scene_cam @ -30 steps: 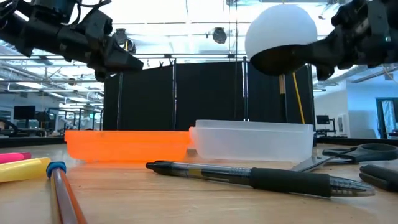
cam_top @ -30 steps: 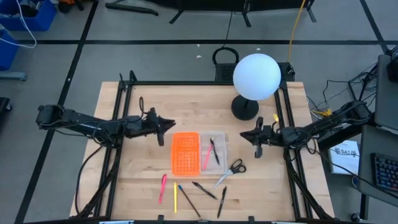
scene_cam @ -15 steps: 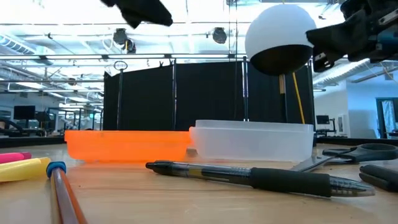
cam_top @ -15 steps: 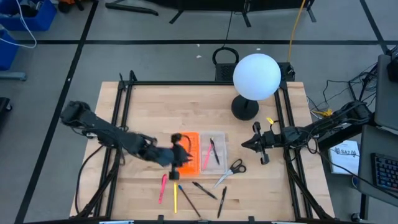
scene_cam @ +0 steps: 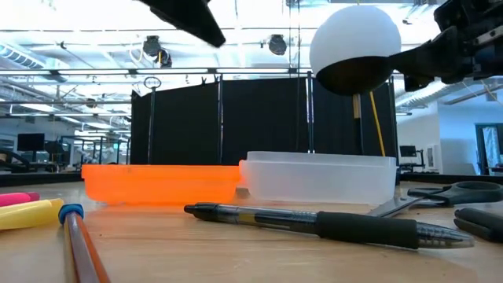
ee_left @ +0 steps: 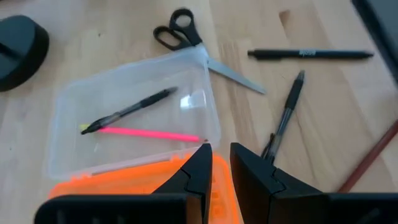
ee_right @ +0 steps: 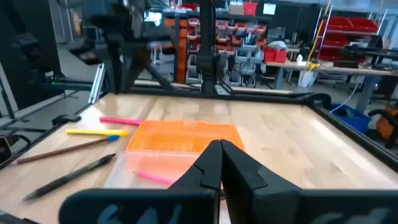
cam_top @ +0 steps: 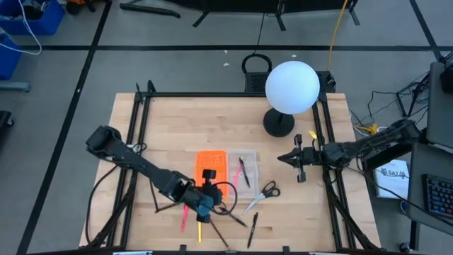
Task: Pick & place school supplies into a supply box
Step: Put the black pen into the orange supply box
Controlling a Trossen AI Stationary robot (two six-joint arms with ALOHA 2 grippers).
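Observation:
The supply box lies open at mid-table: the clear tray (cam_top: pixel 244 170) beside its orange perforated lid (cam_top: pixel 210 159). A black pen (ee_left: pixel 127 111) and a pink pen (ee_left: pixel 149 134) lie in the tray. The scissors (cam_top: pixel 263 193) lie flat to the tray's near right. Black pens (cam_top: pixel 233 216), a pink pen (cam_top: pixel 185 214), a yellow pen (cam_top: pixel 199 227) and a pencil (cam_top: pixel 216 234) lie loose near the front edge. My left gripper (ee_left: pixel 221 155) hovers high over the lid's near end, fingers nearly together and empty. My right gripper (ee_right: pixel 219 152) is shut and empty, in the air right of the tray.
A lamp with a white globe (cam_top: pixel 291 86) and a black base (cam_top: pixel 278 124) stands at the far right of the table. Black frame rails (cam_top: pixel 138 120) run along both sides. Bare wood lies left of the lid.
My left arm has swung from the table's far left toward the near edge and the right. It now reaches over the orange lid's near end, above the loose pens. The box and the supplies have not moved.

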